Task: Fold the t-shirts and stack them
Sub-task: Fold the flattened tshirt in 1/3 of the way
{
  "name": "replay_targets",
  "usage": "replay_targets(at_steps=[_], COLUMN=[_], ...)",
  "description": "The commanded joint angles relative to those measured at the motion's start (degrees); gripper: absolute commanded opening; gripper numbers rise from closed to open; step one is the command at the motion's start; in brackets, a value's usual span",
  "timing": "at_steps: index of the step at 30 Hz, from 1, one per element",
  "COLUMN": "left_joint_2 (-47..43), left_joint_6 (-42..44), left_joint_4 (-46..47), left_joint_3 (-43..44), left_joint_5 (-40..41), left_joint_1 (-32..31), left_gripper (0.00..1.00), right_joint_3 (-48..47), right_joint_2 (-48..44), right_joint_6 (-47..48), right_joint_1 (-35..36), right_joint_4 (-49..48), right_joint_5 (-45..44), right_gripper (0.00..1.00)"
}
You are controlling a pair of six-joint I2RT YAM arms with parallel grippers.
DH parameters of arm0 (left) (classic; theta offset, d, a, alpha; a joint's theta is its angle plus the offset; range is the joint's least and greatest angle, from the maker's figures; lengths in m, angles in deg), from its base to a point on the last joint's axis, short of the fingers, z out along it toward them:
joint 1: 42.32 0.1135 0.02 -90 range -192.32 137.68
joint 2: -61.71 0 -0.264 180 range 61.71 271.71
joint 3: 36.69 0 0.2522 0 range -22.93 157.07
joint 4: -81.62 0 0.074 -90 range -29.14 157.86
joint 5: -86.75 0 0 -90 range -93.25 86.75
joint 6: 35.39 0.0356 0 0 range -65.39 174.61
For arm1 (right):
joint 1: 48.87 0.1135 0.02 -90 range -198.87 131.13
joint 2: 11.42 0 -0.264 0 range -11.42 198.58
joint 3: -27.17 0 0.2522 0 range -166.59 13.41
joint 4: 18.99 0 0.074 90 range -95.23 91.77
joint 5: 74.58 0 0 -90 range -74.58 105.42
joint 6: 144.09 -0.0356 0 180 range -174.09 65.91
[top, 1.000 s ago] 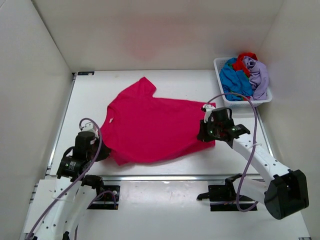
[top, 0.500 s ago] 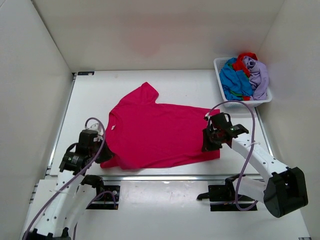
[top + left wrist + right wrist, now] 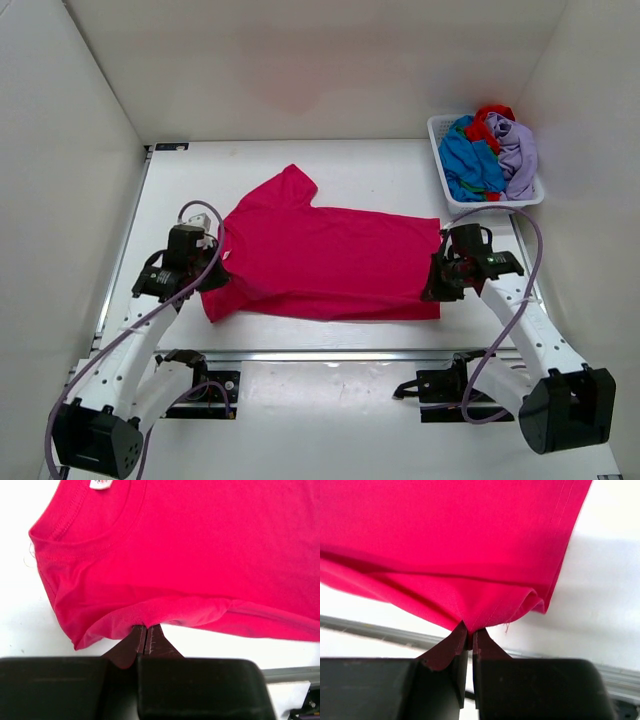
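Magenta t-shirt (image 3: 325,262) spread between left gripper (image 3: 145,631), clamped on its shoulder edge, and right gripper (image 3: 469,634), clamped on its hem corner. Bare table (image 3: 370,160) lies beyond its far edge. The near sleeve cannot be made out.

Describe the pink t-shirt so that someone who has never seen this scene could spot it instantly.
Start at the white table. The t-shirt lies mid-table, alone. Unlike the crumpled shirts in the corner basket, it is magenta and spread out.
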Motion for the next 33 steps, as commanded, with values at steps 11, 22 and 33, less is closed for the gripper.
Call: replay_targets(at_steps=[11, 22, 33], left_joint_2=[2.57, 8.82, 15.32], left_joint_6=[2.75, 2.74, 2.74], left_joint_4=[6.70, 11.63, 14.27], left_joint_3=[2.94, 4.78, 6.28], left_joint_5=[1.15, 1.15, 1.15], left_joint_1=[1.68, 1.50, 1.42], left_gripper=[0.00, 0.00, 0.00], right_joint_3=[0.92, 4.26, 3.65], right_joint_2=[-9.55, -5.68, 0.29], right_joint_6=[-3.86, -4.56, -2.10], right_joint_1=[-2.72, -3.26, -7.21], right_joint_4=[7.73, 2.54, -2.20], right_joint_5=[2.20, 0.01, 2.38], right_gripper=[0.01, 0.03, 0.07])
